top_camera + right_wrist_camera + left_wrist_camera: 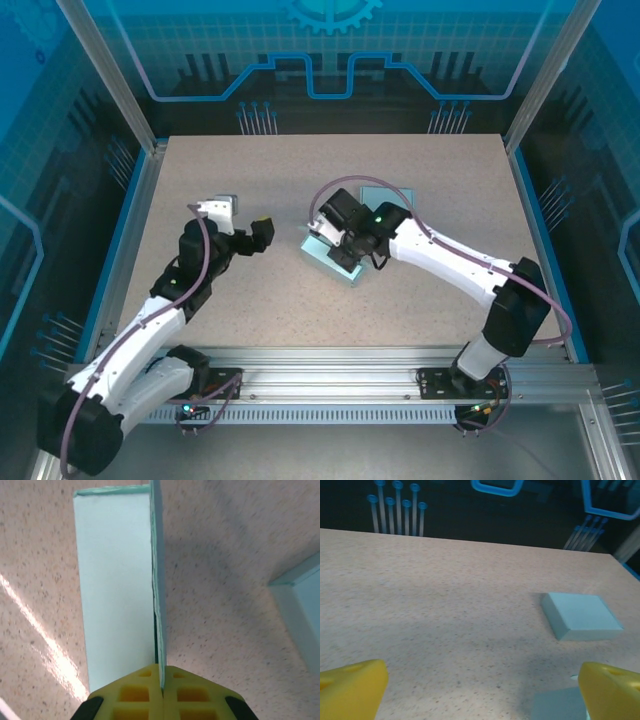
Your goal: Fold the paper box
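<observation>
From above, my left tool [243,216] hangs wide over the worktop [300,160] and my right tool [345,250] sits on the paper box [322,256] at mid-worktop; my left wrist shows yellow fingers [351,687] spread far apart; my right wrist shows that tool clamped tight on the box's upright flap [156,580]

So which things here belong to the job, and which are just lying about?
In the job: paper box, its wall pinched by the right tool; left tool, open nearby.
Lying about: second pale blue box, untouched on the table.
</observation>
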Robot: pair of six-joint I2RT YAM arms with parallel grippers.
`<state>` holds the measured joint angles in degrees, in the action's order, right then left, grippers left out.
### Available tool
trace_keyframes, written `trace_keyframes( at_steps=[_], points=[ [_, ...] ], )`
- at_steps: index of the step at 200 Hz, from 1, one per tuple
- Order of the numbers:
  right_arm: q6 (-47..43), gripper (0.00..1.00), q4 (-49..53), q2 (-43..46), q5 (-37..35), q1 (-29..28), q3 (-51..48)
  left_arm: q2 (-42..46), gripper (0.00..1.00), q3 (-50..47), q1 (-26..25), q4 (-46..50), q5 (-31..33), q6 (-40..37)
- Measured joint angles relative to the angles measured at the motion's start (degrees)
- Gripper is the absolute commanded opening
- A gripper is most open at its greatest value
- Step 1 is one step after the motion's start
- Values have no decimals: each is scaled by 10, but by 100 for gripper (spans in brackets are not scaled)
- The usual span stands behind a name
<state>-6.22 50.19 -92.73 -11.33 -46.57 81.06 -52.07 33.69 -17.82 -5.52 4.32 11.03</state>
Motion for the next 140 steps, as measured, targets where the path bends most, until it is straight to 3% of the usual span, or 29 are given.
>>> trace_keyframes(
  at_steps=[27,41,71,108,140],
  points=[
    [-43,0,30,-31,74,35,3,-76,89,-9,35,-86,-139,-21],
    [-64,0,39,-50,108,52,13,-122,77,-8,56,-128,-217,-33],
    [-89,0,43,-79,156,90,43,-212,82,20,87,-148,-352,-86],
    [-101,9,47,-92,185,113,57,-279,80,134,94,-20,-504,-229],
    [-106,16,49,-94,201,113,62,-315,68,242,85,153,-538,-372]
  ],
)
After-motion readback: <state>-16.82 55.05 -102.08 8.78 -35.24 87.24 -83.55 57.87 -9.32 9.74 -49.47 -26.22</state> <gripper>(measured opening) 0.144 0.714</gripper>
